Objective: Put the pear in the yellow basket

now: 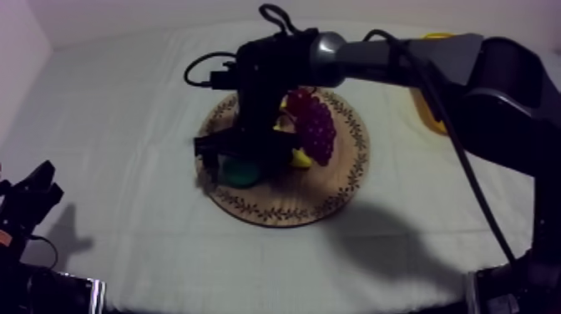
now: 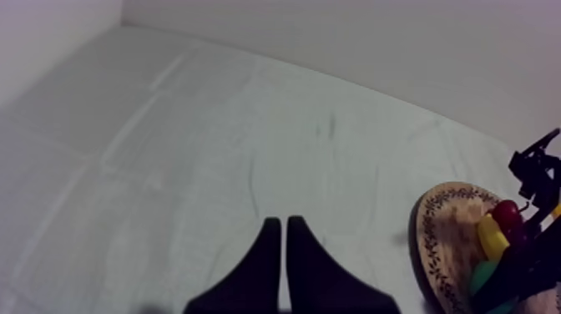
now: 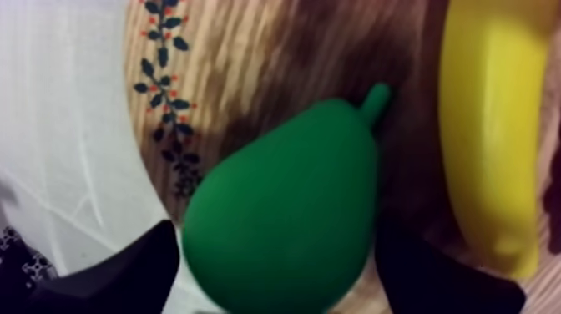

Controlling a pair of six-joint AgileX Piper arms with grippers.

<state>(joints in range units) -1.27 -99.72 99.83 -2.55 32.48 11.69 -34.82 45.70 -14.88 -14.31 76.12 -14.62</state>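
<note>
Step in hand: grasp of the pear (image 1: 245, 174), judged not yet made. The pear lies on its side on the left part of the round wooden board (image 1: 342, 196), centre-left of the top frame, under the R arm reaching in from upper right. The R gripper (image 3: 277, 240) is spread, w/ one black finger (image 3: 125, 271) at each flank of the pear's fat end; no squeeze can be made out. The L gripper (image 2: 284, 259) is clenched on nothing, a narrow wedge over bare cloth (image 2: 209, 125), low at the top frame's lower left.

To do it well: the jaws are best closed across the widest belly, not toward the neck, since the body tapers & a smooth skin is likely to slip. A straight lift is advised before any swing, as the banana (image 3: 488, 125) lies just beside the stem end & the bunch of grapes (image 1: 315, 127) is near. The yellow basket (image 1: 427, 113) is seen at upper right, partly behind the arm.

Materials: pear smooth, plain green, stubby stem, prob. hard plastic. Board flat, wood grain, leaf-and-berry rim. Banana smooth yellow. Grapes knobbly, dark red.
</note>
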